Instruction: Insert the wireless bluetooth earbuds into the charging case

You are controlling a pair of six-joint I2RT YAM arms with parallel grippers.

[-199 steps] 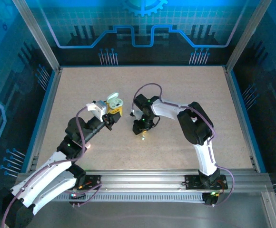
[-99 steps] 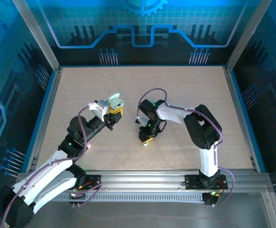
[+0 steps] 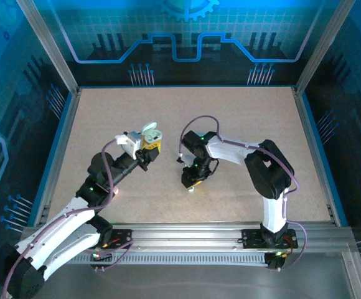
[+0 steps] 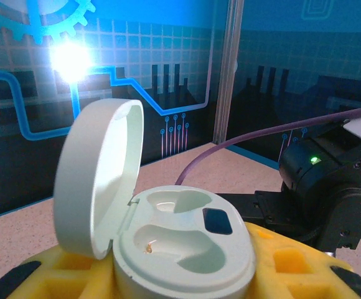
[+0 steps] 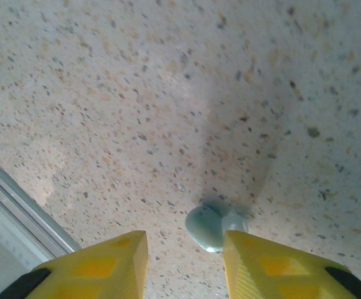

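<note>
Right gripper (image 5: 183, 249), jaws apart, straddles the tiny glossy pale-blue earbud (image 5: 211, 225) off-centre, so closing may flick it away; left gripper (image 4: 180, 280) clamps the open white oval charging case (image 4: 180, 240).

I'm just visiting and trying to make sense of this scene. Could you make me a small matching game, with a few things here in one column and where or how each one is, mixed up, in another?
Things:
1. charging case
2. case lid
3. earbud
4. right gripper

States:
A. open, just above the table
B. lying on the speckled tabletop
C. flipped up
D. held off the table by the left gripper

Pairs: 1-D, 2-C, 3-B, 4-A
</note>
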